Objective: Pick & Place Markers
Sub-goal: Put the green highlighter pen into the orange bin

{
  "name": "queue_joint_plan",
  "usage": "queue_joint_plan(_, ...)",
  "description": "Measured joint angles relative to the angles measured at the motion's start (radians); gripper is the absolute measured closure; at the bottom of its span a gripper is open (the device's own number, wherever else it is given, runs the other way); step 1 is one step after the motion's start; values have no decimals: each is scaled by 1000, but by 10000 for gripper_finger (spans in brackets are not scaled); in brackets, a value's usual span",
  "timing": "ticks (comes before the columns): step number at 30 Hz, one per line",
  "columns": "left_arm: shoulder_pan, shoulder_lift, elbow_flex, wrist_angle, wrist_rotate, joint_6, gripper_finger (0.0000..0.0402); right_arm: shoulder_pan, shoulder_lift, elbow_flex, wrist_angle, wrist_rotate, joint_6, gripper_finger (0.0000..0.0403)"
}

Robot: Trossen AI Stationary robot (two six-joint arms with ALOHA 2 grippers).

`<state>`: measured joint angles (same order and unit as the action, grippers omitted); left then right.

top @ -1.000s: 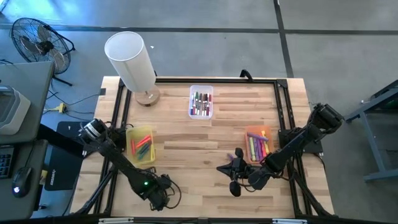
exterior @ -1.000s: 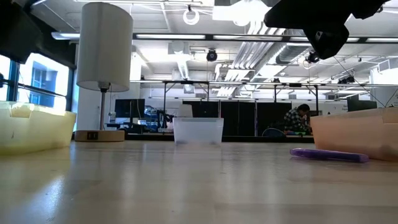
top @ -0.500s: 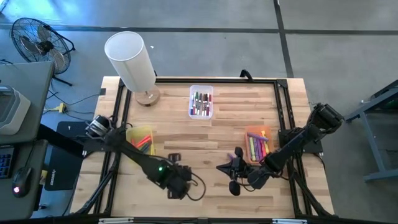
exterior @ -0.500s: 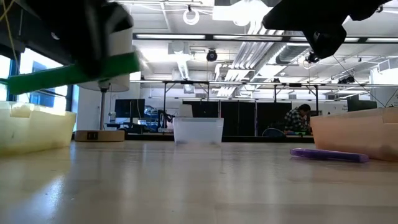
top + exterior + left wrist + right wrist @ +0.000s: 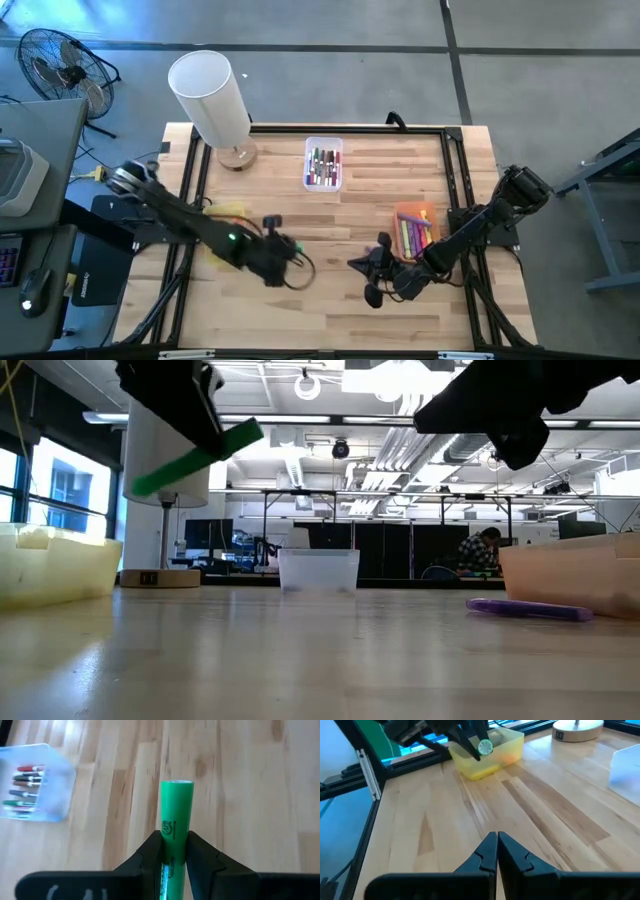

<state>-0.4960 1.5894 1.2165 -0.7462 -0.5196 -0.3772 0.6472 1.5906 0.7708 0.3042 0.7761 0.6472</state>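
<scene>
My left gripper hangs over the middle of the table, shut on a green marker. In the low view the marker is tilted high above the wood. My right gripper is shut and holds nothing. It hovers left of the orange bin, which holds several markers. A purple marker lies flat on the table beside that bin. A clear bin with several markers stands at the far middle. The left arm partly hides a yellow bin. My left gripper pinches the green marker's barrel between its two fingers. The marker lies across the fingers, and its flat free end sticks out well to one side of them. The fingers slant down toward the table. The marker is tilted and lifted clear of the wood.
A white lamp stands at the far left corner of the table. Bare wood lies between the bins in the middle. A dark frame rail runs along the table's edges. In the low view a person sits far off in the room behind the table.
My left gripper has risen from the near edge and gone toward the table's middle, with its wrist rolling. It has carried the green marker up with it. The marker now hangs higher and more tilted in the low view.
</scene>
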Motion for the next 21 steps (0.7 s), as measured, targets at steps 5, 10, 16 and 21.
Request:
queue_joint_plan(5, 25, -225, -333, 453, -7, 7, 345, -21, 0, 0, 7, 90, 4, 402)
queue_joint_plan(10, 33, -345, -554, 864, -9, 87, 345, -90, 0, 0, 15, 147, 88, 394)
queue_joint_plan(16, 32, -353, -610, 1061, 3, 179, 345, -189, 20, 0, 157, -62, 28, 371)
queue_joint_plan(21, 32, -354, -608, 1123, 8, 197, 344, -222, 84, 0, 394, -183, -153, 342)
